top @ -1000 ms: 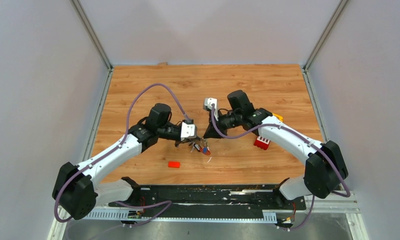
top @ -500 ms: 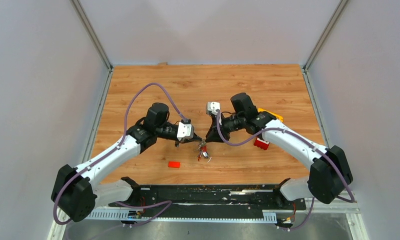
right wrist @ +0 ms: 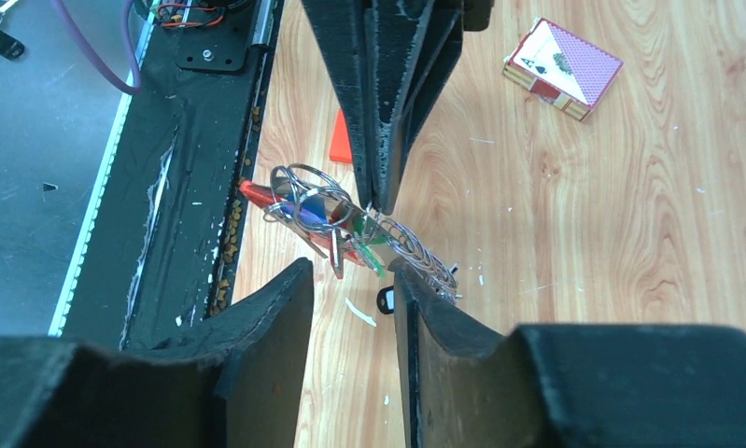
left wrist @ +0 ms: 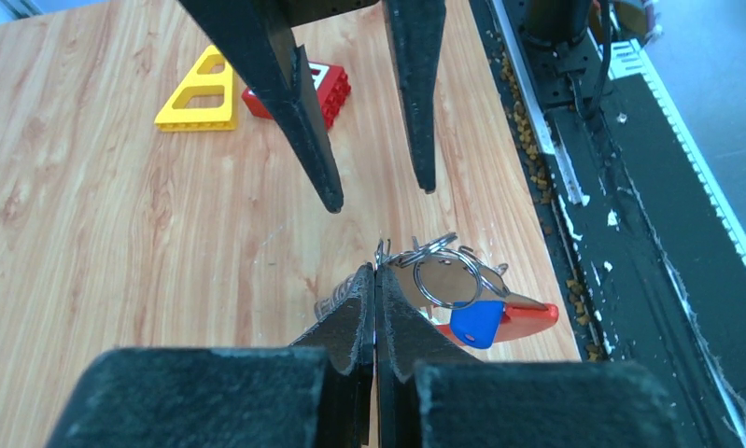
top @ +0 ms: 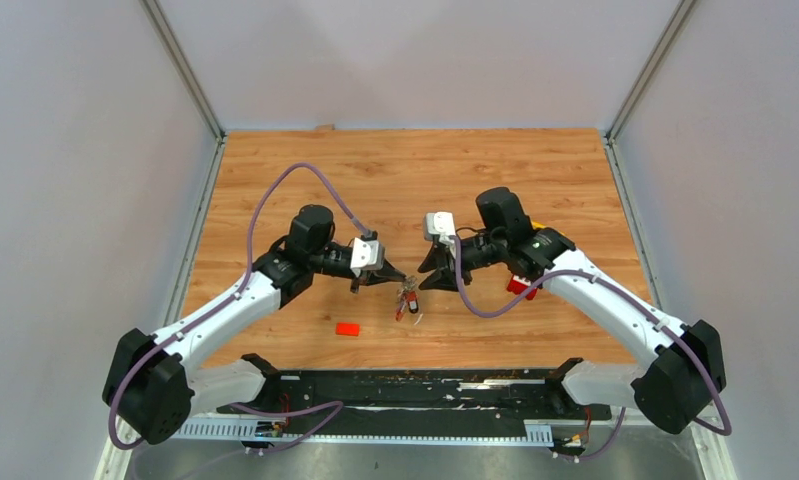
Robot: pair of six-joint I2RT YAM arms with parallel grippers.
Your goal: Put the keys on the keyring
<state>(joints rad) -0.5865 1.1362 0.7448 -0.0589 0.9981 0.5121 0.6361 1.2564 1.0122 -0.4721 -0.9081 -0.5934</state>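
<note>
The keyring (left wrist: 443, 271) is a bunch of wire rings with a red strap (left wrist: 529, 317) and a grey chain strip (right wrist: 415, 257). It hangs at the tip of my left gripper (left wrist: 376, 273), which is shut on one of its wires. A blue-tagged key (left wrist: 476, 323) and a green-tagged key (right wrist: 374, 258) hang in the bunch. A small black-tagged piece (right wrist: 385, 300) hangs from the bunch. My right gripper (right wrist: 350, 273) is open, its fingertips just short of the bunch and holding nothing. From above, the keyring (top: 408, 298) sits between the left gripper (top: 399, 279) and the right gripper (top: 423, 282).
A red studded brick (left wrist: 303, 89) and a yellow triangular piece (left wrist: 201, 93) lie behind the right arm. An orange block (top: 347, 328) sits near the front, and a card deck (right wrist: 563, 67) lies beneath the left arm. The black base rail (top: 415, 390) runs along the near edge.
My right gripper has opened, let go of the bunch and drawn back to the right. The left gripper stays shut on the keyring, which has risen slightly.
</note>
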